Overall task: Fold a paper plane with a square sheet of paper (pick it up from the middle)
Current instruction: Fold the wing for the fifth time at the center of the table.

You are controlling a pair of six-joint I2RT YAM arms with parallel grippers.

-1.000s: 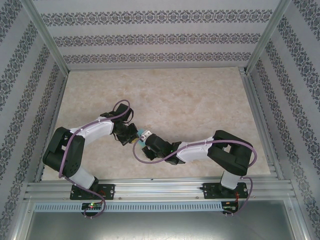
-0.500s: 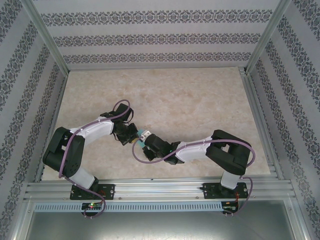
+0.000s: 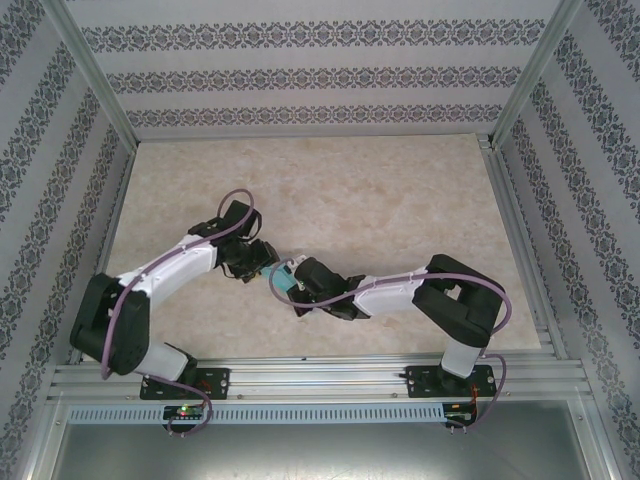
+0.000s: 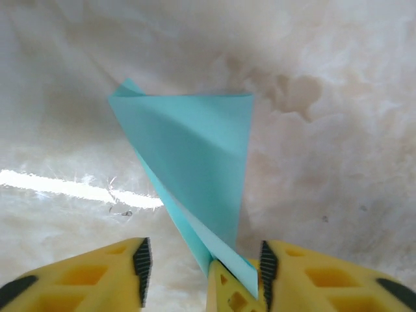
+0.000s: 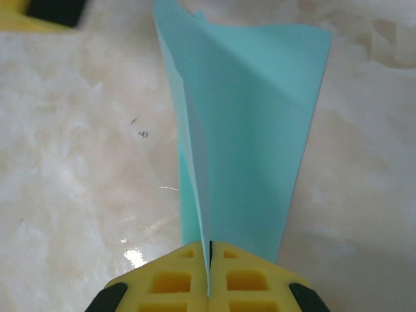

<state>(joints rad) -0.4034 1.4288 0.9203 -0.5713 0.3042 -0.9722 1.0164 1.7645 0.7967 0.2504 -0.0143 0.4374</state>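
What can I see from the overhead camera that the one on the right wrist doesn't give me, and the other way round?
Overhead: both whole arms, the left arm and the right arm, meeting mid-table, with the patterned walls around them.
Right wrist: a close look at the right gripper, its yellow jaws pressed shut on the narrow end of the turquoise paper, whose folded layers widen away from it.
Both: that paper, just a small speck from above, and the marbled table.

Left end effector [image 4: 203, 263] newly loose around the paper plane [image 5: 250, 130]; right end effector [image 5: 209, 260] newly tight on it.
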